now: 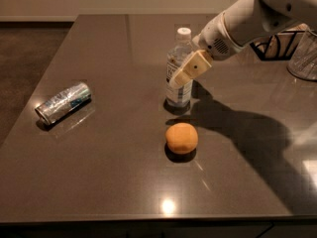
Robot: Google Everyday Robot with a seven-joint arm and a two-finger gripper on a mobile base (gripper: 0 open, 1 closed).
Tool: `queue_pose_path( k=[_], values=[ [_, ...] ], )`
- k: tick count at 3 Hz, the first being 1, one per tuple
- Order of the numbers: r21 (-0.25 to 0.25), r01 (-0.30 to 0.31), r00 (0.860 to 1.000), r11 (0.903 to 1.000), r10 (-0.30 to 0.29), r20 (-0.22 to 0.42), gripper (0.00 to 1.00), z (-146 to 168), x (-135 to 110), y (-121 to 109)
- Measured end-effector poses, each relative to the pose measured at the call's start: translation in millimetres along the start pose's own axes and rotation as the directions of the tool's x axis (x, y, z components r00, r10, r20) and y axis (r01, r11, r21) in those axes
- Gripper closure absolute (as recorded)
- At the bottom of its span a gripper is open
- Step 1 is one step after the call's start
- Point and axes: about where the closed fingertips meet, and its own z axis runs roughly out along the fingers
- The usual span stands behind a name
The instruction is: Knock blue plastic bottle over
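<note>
The blue plastic bottle (179, 53) stands upright near the middle of the dark table, clear with a white cap and a striped label. The gripper (184, 73) comes in from the upper right on a white arm. Its tan fingers lie across the front of the bottle at label height, touching or almost touching it. An orange (182, 138) sits on the table in front of the bottle.
A shiny silver-blue can (63, 102) lies on its side at the left of the table (114, 172). A black wire rack (277, 42) and a clear glass (303, 58) stand at the far right. The table's front edge runs along the bottom.
</note>
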Motion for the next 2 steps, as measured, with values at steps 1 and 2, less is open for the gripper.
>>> queue_pose_path(
  k=[1,2],
  values=[
    [-0.013,0.000,1.000,0.9999,0.001,0.022,0.16,2.8,-3.0,6.5],
    [-0.036,0.003,0.999,0.9994,-0.002,0.040,0.41,5.6,-7.1,14.4]
  ],
)
